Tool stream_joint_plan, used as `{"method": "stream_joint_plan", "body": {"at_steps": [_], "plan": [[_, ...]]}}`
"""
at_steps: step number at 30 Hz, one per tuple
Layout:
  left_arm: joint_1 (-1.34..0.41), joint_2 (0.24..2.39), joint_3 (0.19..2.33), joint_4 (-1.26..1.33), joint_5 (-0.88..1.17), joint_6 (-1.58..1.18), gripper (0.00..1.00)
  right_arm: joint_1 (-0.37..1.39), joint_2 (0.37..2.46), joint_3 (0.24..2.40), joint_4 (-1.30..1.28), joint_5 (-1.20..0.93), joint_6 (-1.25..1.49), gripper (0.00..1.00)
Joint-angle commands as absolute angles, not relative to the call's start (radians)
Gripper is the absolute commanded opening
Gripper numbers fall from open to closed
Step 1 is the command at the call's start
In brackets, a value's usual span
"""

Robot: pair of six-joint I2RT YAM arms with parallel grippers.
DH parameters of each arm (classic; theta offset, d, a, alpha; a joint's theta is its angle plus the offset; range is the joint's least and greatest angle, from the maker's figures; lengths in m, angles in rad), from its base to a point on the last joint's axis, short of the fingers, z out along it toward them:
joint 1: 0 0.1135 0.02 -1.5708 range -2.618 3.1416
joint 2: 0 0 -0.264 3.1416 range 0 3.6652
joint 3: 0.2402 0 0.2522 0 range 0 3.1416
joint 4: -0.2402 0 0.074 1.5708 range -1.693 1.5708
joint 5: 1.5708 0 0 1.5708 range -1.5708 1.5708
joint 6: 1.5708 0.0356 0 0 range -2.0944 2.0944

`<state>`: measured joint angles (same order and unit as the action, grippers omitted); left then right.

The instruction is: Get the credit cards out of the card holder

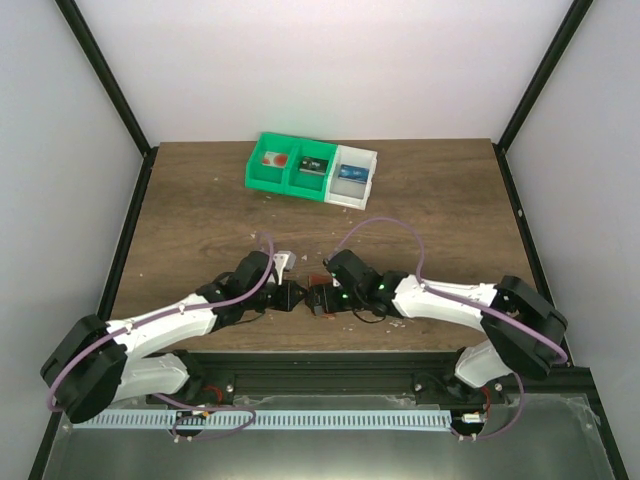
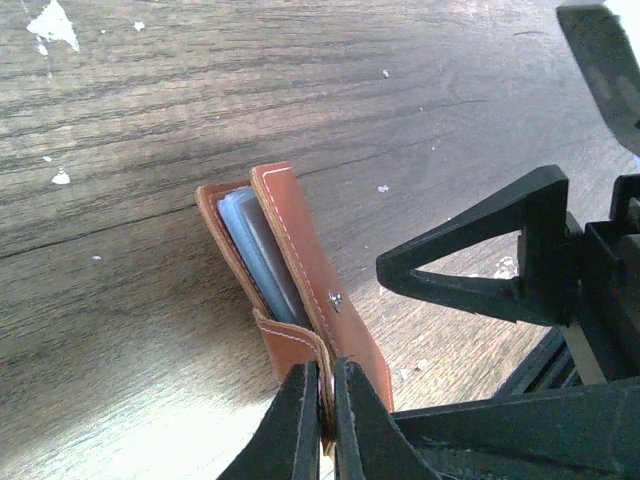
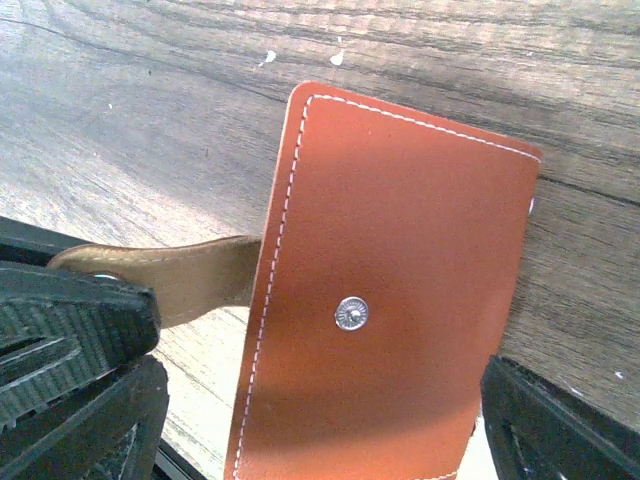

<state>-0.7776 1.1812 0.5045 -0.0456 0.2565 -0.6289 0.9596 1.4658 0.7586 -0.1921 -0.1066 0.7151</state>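
Observation:
The card holder (image 2: pixel 300 235) is a reddish-brown leather wallet standing on edge on the wooden table, folded almost shut. My left gripper (image 2: pixel 328 405) is shut on the wallet's leather strap at its lower end. Thin pale blue-grey layers (image 2: pixel 250 240) show in the gap between the flaps; I cannot tell credit cards from pocket lining. In the right wrist view the card holder's (image 3: pixel 400 250) outer face with its metal snap fills the middle. My right gripper (image 3: pixel 320 440) is open, one finger on each side of the wallet. From above, both grippers meet at the card holder (image 1: pixel 314 296).
A green-and-white three-compartment bin (image 1: pixel 313 170) with small items stands at the back of the table. White specks (image 2: pixel 55 25) lie on the wood. The right gripper's black fingers (image 2: pixel 480 265) sit close beside the wallet. The table's front rail (image 1: pixel 330 365) is in front of both grippers.

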Motion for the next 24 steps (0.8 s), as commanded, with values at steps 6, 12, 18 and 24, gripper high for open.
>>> {"method": "stream_joint_plan", "body": {"at_steps": [6, 12, 18, 24], "plan": [[-0.775, 1.182, 0.504, -0.022, 0.289, -0.640, 0.00, 0.976, 1.462, 0.789, -0.269, -0.011, 0.721, 0.80], [-0.775, 1.159, 0.487, -0.029, 0.268, -0.640, 0.00, 0.976, 1.427, 0.786, -0.345, 0.095, 0.734, 0.67], [-0.775, 1.170, 0.452, -0.004, 0.257, -0.627, 0.00, 0.974, 1.382, 0.751, -0.342, 0.177, 0.736, 0.55], [-0.776, 1.193, 0.434, 0.003, 0.265, -0.620, 0.00, 0.974, 1.382, 0.755, -0.338, 0.230, 0.715, 0.42]]}}
